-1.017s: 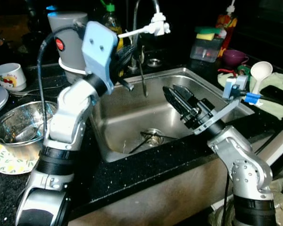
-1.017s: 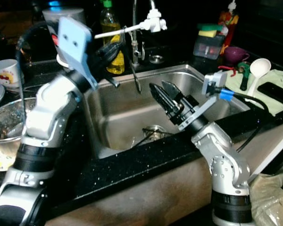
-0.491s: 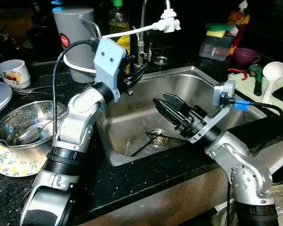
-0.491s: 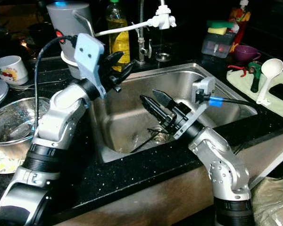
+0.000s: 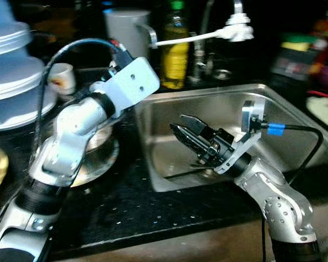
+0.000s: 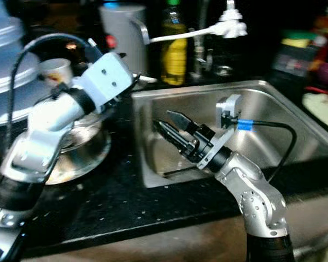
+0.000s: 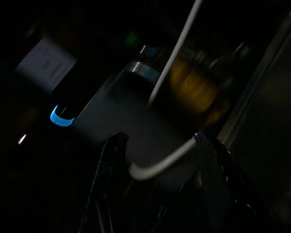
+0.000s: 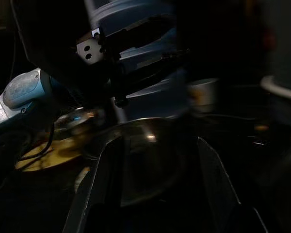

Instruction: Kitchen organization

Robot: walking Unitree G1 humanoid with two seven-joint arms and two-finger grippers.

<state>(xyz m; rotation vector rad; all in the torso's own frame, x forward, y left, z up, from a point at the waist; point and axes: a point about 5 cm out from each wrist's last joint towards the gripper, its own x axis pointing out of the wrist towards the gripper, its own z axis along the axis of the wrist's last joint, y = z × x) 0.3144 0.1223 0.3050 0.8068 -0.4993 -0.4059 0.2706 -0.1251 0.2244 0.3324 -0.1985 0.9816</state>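
Note:
My left arm reaches over the counter between a steel bowl (image 5: 101, 159) and the sink (image 5: 273, 109); its pale wrist block (image 5: 132, 83) hides the fingers in the eye views. In the left wrist view my left gripper (image 7: 160, 138) is open, facing a grey jug (image 5: 123, 30) and its white handle (image 7: 157, 167). My right gripper (image 5: 177, 123) hangs open over the sink, above a thin dark utensil (image 5: 180, 173) on the sink floor. The right wrist view looks between its fingers (image 8: 103, 184) at the steel bowl (image 8: 150, 145) and a cup (image 8: 203, 94).
A pale tiered plastic shelf and a small cup (image 5: 63, 77) stand at the far left. A yellow bottle (image 5: 176, 54) and the tap with a white sprayer arm (image 5: 235, 27) stand behind the sink. A black counter edge (image 5: 153, 218) runs along the front.
The view has swung left and blurred. My left arm has drawn back from over the sink to above the bowl's edge. The right gripper stays open above the sink.

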